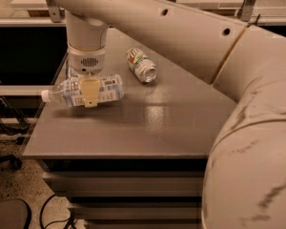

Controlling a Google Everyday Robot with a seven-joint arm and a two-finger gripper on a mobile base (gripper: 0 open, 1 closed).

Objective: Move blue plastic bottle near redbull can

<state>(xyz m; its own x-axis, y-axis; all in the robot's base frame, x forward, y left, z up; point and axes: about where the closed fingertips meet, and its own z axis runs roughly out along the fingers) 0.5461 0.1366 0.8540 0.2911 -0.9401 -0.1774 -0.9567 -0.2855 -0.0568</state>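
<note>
Blue plastic bottle [110,88] lies level in the grip of the tool [90,95], lengthwise across the desk's left edge near the far left corner. Its white cap reaches out past the left edge and its base points inward over the desk [157,123]. The tool comes straight down from above and is clamped around the middle of the blue plastic bottle. One tan finger [90,90] crosses the label on the near side, and the other is hidden behind. A shadow sits on the desk just under the bottle, though whether the bottle touches the surface cannot be told.

A white-and-green can [142,66] lies on its side toward the far edge. It is inward of the bottle and apart from it, with its shiny end facing the near right. Bare desk lies between the two. The robot's thick beige arm [181,27] sweeps from the tool across the far edge and down the right side, covering the desk's right edge and both right corners.

Counted: one bottle, one can in sight, one tool.
</note>
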